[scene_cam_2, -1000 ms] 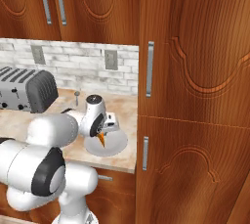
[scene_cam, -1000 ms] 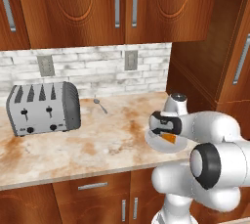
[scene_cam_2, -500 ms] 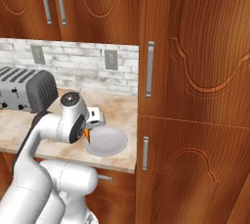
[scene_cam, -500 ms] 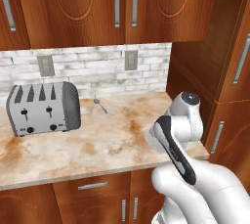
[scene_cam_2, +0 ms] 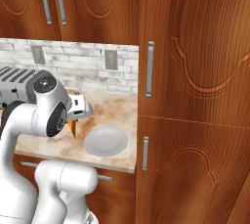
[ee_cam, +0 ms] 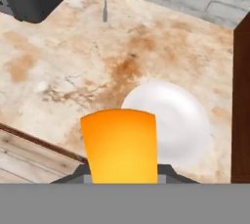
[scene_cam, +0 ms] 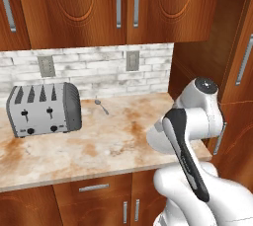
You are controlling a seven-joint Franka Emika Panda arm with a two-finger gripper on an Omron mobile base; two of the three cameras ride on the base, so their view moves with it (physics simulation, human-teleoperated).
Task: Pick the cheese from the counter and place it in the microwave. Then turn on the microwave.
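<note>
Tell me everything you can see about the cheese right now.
The cheese is a small orange-yellow wedge with a smooth face shading from orange at the top to yellow lower down and a slightly curved top edge. In the hand view it stands between the gripper fingertips, which are shut on it, lifted off the counter and hanging in front of a white plate. In the right base view only its narrow orange tip pokes down below the hand, above the counter's front edge, left of the plate.

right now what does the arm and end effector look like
The arm is glossy white with rounded, bulbous links, a long black strip along one link and dark grey round caps at the joints. The end effector is a pale grey block with small dark tips. No cables show, but small logo markings do.
</note>
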